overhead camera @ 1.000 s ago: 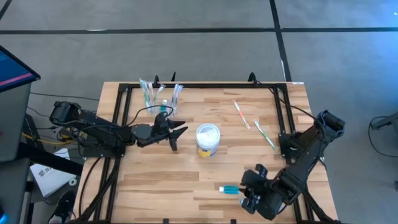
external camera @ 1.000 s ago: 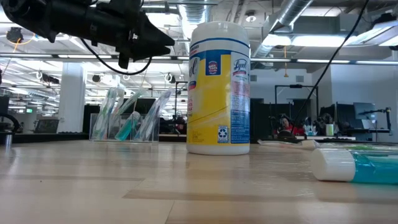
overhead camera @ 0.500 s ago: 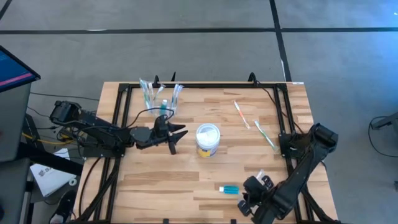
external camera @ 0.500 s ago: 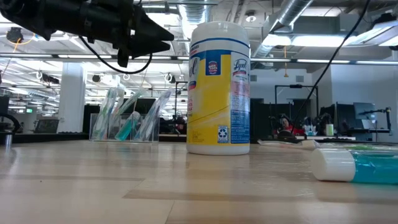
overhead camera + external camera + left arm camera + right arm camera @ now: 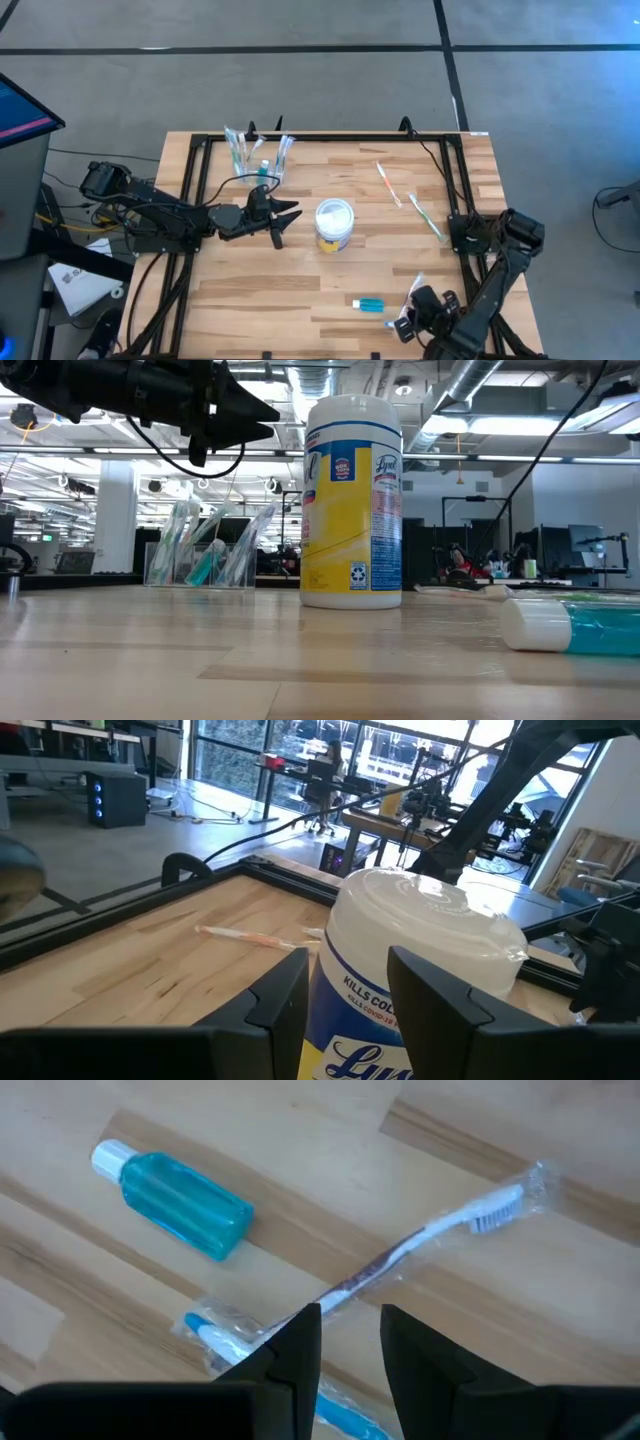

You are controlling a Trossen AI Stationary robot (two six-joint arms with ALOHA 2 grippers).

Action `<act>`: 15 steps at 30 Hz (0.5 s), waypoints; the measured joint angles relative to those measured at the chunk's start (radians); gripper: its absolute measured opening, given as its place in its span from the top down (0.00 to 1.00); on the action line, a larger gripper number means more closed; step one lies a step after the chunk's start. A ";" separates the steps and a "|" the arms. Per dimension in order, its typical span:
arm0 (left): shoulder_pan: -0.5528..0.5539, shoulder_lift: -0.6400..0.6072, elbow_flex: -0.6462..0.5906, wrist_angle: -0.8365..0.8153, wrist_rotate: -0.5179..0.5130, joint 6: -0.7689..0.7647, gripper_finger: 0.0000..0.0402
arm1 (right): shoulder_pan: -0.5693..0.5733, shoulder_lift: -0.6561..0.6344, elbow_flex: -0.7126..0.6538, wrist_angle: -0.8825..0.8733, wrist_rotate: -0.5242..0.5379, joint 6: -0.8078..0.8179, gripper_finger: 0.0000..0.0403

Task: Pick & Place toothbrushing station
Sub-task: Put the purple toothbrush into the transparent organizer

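Note:
The toothbrushing station [image 5: 258, 155], a see-through stand with upright cups holding brushes and a blue tube, stands on its base at the far left of the table; it also shows in the low view [image 5: 205, 550]. My left gripper [image 5: 288, 214] is open and level above the table, between the station and a round yellow-banded tub [image 5: 334, 222], clear of both. In its wrist view the left gripper [image 5: 350, 985] frames the tub [image 5: 420, 950]. My right gripper [image 5: 350, 1335] is open and points steeply down over a wrapped toothbrush [image 5: 420, 1235] near the front right.
A small blue bottle [image 5: 175, 1200] lies on its side by the right gripper, seen from above as the bottle [image 5: 368, 304]. A second wrapped brush [image 5: 235, 1342] lies beside it. Two more toothbrushes [image 5: 388, 183], [image 5: 426, 218] lie at the far right. Black frame rails [image 5: 330, 138] edge the table.
My right gripper has sunk toward the table near its front right corner while its wrist rolled and the arm folded lower. Its fingers have kept the same gap. The left arm and all objects have stayed in place.

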 joint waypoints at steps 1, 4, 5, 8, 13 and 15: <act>0.000 0.000 0.000 0.000 0.000 0.000 0.67 | 0.005 0.000 0.000 -0.003 0.000 0.009 0.76; 0.000 0.000 0.000 0.003 0.000 0.000 0.67 | 0.010 0.005 0.000 -0.008 0.001 0.026 0.76; 0.000 0.000 0.000 0.005 0.000 0.000 0.67 | 0.009 0.004 -0.004 -0.007 0.001 0.029 0.76; 0.000 0.000 0.000 0.008 0.000 0.000 0.67 | 0.001 0.005 -0.047 0.037 0.005 0.047 0.76; 0.000 0.000 0.000 0.010 0.001 -0.001 0.67 | 0.000 0.004 -0.103 0.083 0.005 0.066 0.76; 0.000 0.000 0.000 0.010 0.001 -0.004 0.67 | 0.000 0.001 -0.102 0.083 0.004 0.067 0.76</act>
